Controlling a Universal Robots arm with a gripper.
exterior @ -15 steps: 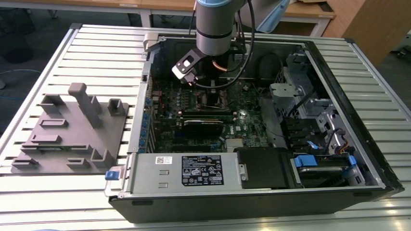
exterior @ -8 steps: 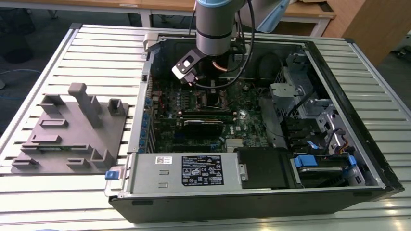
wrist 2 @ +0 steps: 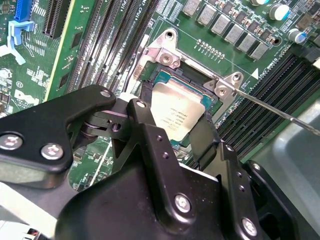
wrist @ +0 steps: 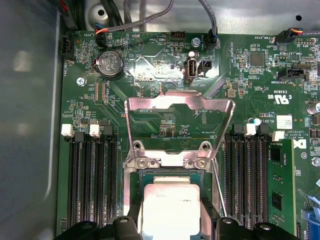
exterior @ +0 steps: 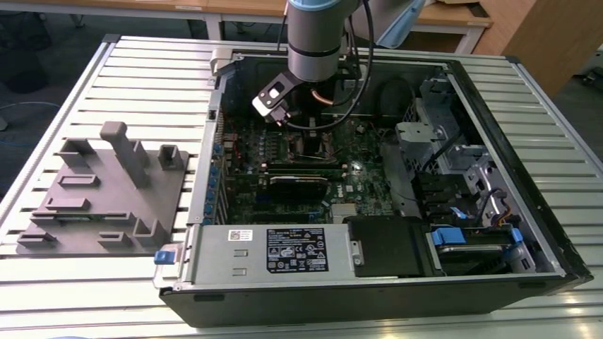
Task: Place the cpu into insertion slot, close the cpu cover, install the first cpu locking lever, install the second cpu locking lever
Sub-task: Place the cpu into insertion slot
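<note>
Over the open computer case my gripper point(exterior: 287, 116) hangs low above the green motherboard. In both wrist views its black fingers point(wrist 2: 150, 135) stand on two opposite sides of the cpu point(wrist 2: 182, 112), a silver-topped square chip, and are shut on it. The cpu point(wrist: 172, 205) lies in or just over the insertion slot point(wrist 2: 162, 75); I cannot tell whether it is fully seated. The cpu cover point(wrist: 180, 98), a silver frame with a cut-out middle, is swung open behind the slot. A thin locking lever point(wrist 2: 270, 107) sticks out unlatched beside the slot.
Rows of black memory slots point(wrist: 92, 180) flank the socket on both sides. A round coin battery point(wrist: 110, 64) and cable plugs sit beyond the cover. The power supply box point(exterior: 273, 251) fills the case's near side. A grey fixture point(exterior: 104, 198) stands on the slatted table at the exterior view's left.
</note>
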